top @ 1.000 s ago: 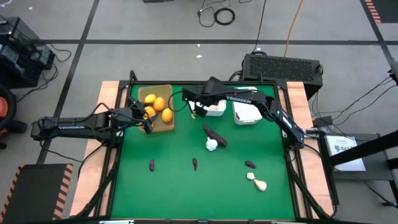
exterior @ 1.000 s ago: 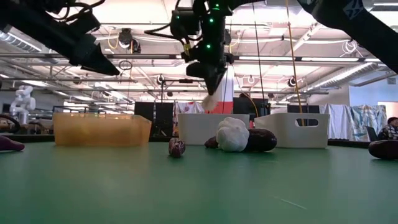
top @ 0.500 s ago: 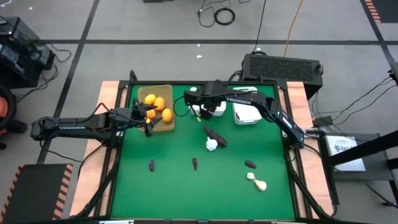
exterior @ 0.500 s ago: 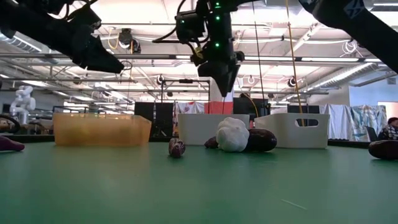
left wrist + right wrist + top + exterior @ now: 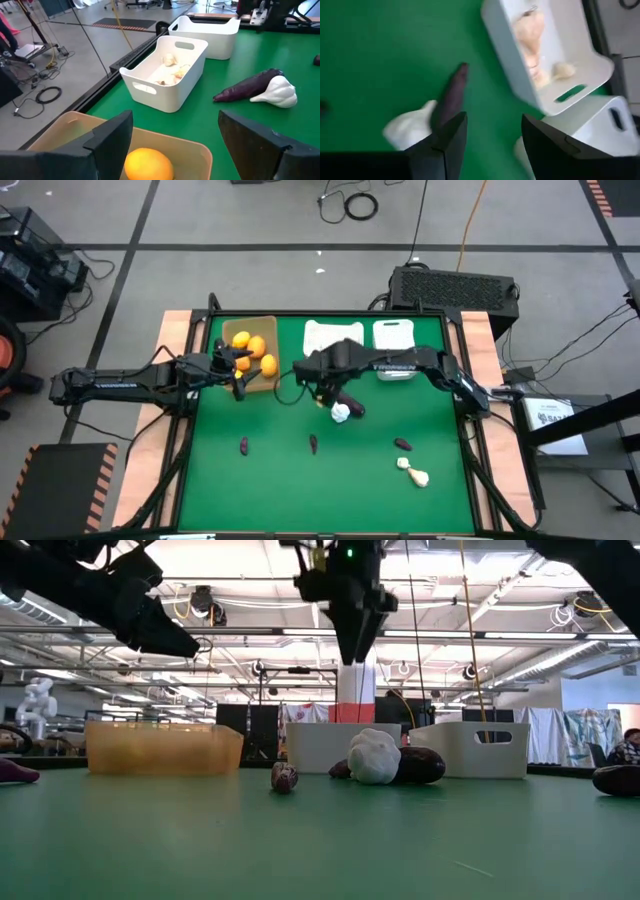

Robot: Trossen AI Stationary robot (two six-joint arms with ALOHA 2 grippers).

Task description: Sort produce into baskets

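The tan tray [image 5: 262, 328] at the far left holds round orange fruits [image 5: 255, 348]. My left gripper [image 5: 238, 375] hangs open over the tray's near edge, and one orange [image 5: 147, 162] lies below its fingers [image 5: 107, 140]. The nearer white bin [image 5: 330, 338] holds garlic bulbs [image 5: 170, 60]; a second white bin [image 5: 395, 345] stands to its right. My right gripper [image 5: 325, 383] points down, open with nothing in it, above a long purple eggplant [image 5: 451, 97] and a white garlic bulb [image 5: 412, 130] lying together mid-table.
On the green table's near half lie small dark eggplant pieces [image 5: 244, 445], [image 5: 314, 443], [image 5: 402, 444] and two garlic pieces [image 5: 412, 471]. In the low view another dark piece [image 5: 285, 777] lies in front of the bins. Wooden rails edge the table on both sides.
My right gripper has moved from over the nearer white bin toward the table's near edge, to above the eggplant and garlic mid-table. The white piece that hung at its fingertips a second ago is gone from them.
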